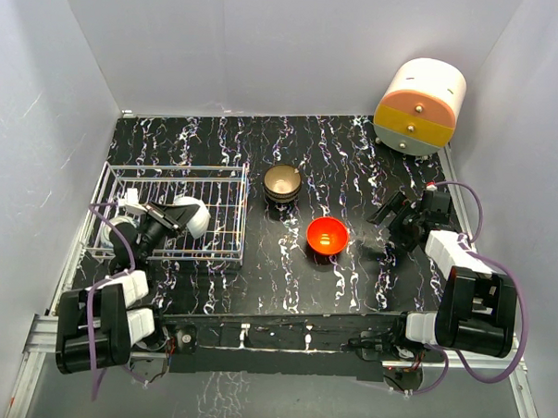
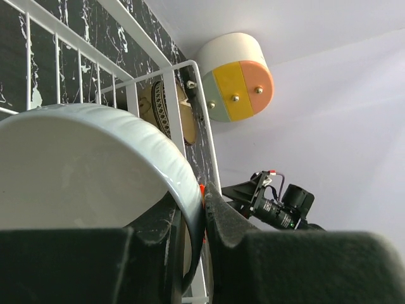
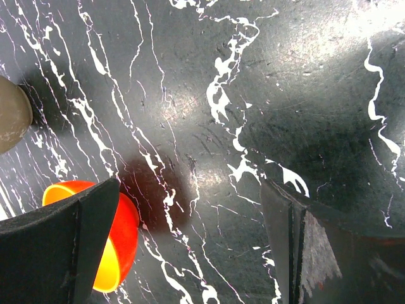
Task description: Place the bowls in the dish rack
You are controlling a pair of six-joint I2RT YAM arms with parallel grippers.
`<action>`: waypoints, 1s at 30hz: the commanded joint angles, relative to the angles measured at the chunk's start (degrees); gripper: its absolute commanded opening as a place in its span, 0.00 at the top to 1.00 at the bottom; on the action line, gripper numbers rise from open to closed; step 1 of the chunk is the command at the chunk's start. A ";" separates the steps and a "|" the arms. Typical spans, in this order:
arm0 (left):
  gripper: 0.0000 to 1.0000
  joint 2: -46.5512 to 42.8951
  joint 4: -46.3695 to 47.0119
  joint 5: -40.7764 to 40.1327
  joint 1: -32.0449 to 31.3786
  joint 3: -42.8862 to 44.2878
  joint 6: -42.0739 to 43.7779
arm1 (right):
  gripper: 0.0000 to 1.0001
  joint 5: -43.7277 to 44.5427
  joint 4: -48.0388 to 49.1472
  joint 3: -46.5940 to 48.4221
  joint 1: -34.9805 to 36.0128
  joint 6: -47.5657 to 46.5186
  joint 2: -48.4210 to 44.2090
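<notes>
**Left end effector** (image 2: pixel 202 206): clenched on the rim of the white bowl (image 2: pixel 82 171), which is held tilted inside the dish rack (image 1: pixel 174 170).

**White bowl:** probably glazed ceramic, so stiff, slick, likely to chip and fairly heavy. A rim pinch is the likely hold.

**Dish rack:** white wire grid with low sides.

**Right end effector** (image 1: pixel 396 217): released, jaws wide, well right of the rack.

**Red-orange bowl** (image 1: pixel 327 236): glossy, upright, right of the rack.

**Brown-gold bowl** (image 1: pixel 283 182): dark outside, just right of the rack's far corner.

**Table** (image 1: pixel 355 166): black, white-veined.
</notes>
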 commanded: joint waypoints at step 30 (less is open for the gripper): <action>1.00 40.93 36.45 -6.91 -12.14 20.99 -18.52 | 0.02 0.84 2.18 1.70 -0.66 -1.30 0.93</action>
